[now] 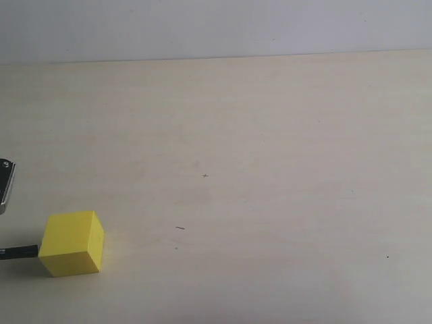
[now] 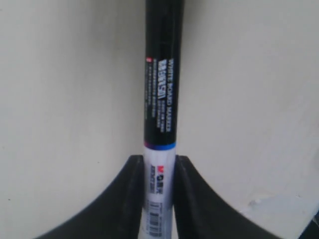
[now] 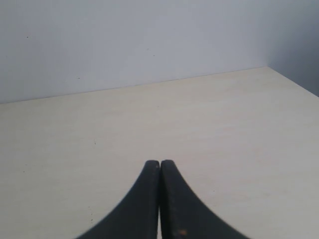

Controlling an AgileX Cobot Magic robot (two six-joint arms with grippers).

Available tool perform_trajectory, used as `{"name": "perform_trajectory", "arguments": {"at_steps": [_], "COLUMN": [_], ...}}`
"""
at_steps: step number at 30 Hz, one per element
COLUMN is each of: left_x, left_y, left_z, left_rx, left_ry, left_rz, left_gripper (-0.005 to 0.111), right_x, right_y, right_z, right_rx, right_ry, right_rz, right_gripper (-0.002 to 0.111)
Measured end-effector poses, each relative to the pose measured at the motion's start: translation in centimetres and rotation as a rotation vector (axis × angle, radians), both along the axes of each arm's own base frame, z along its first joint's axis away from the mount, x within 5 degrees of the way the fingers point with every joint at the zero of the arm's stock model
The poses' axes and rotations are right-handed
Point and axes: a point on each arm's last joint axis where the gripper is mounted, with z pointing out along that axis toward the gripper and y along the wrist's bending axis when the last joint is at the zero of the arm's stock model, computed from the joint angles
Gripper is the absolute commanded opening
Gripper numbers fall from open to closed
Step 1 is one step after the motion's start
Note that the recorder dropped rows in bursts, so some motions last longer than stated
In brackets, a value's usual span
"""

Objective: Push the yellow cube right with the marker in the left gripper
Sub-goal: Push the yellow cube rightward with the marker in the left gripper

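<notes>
The yellow cube (image 1: 71,243) rests on the table near the front left corner of the exterior view. The marker (image 1: 20,252) pokes in from the left edge, its black end at the cube's left face, seemingly touching it. My left gripper (image 2: 159,162) is shut on the marker (image 2: 160,99), clamping its white labelled barrel while the black part sticks out ahead. The cube does not show in the left wrist view. My right gripper (image 3: 159,163) is shut with nothing in it and hovers over bare table.
A pale wooden table (image 1: 256,155) runs back to a grey wall (image 1: 216,27). A small metal part of the left arm (image 1: 5,183) shows at the left edge above the marker. The right wrist view shows the table's far edge and corner (image 3: 264,68).
</notes>
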Motion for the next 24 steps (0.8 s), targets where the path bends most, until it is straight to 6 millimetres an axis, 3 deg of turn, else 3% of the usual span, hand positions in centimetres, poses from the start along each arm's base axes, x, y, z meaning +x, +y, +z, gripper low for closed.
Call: {"name": "perform_trajectory", "arguments": {"at_steps": [12,24], "left_x": [0.10,0.97], "left_y": [0.47,0.15], "left_z": [-0.48,-0.63], "left_rx": [0.048,0.015], "left_ry": [0.023,-0.076], "left_rz": [-0.039,-0.027], "left_gripper": [0.000,0.000], "right_x": [0.00,0.00], "right_y": [0.00,0.00], "right_z": [0.00,0.00], "right_rx": [0.000,0.000], "right_ry": [0.000,0.000], "right_rz": [0.000,0.000], "right_gripper": [0.000,0.000]}}
